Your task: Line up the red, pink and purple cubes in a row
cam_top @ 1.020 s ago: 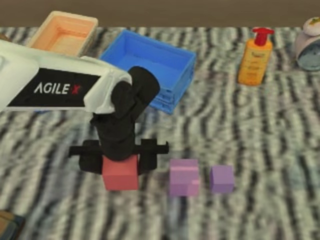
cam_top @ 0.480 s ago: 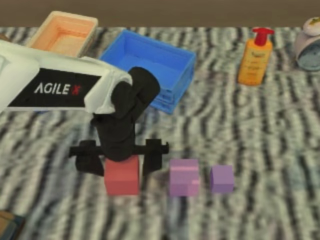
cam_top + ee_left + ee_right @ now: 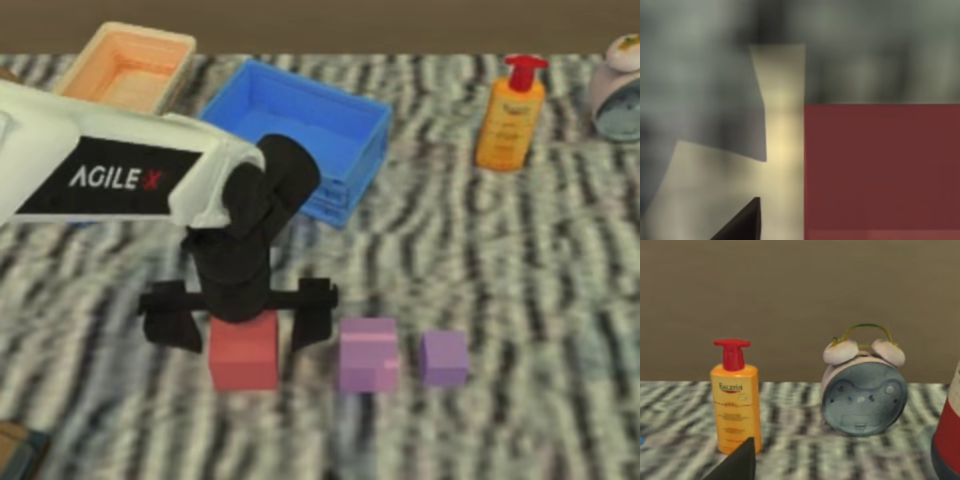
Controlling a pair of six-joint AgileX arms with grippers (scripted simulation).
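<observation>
The red cube (image 3: 243,356) rests on the striped cloth, at the left end of a row with the pink cube (image 3: 368,354) and the purple cube (image 3: 443,358). My left gripper (image 3: 240,328) hangs over the red cube, open. Its two fingers (image 3: 170,327) stand apart from the cube's sides. In the left wrist view the red cube (image 3: 880,170) fills the near side, with one dark fingertip (image 3: 745,222) clear of it. My right arm is out of the top view. Its wrist view shows one fingertip (image 3: 740,462) well off centre, so that gripper is open.
A blue crate (image 3: 300,130) and an orange tray (image 3: 130,65) stand behind the left arm. An orange pump bottle (image 3: 510,115) and an alarm clock (image 3: 620,85) are at the back right. Both also show in the right wrist view, bottle (image 3: 735,405) and clock (image 3: 864,395).
My left gripper's fingers have spread away from the red cube's sides and let it go. The cube stays on the cloth, in line with the other two.
</observation>
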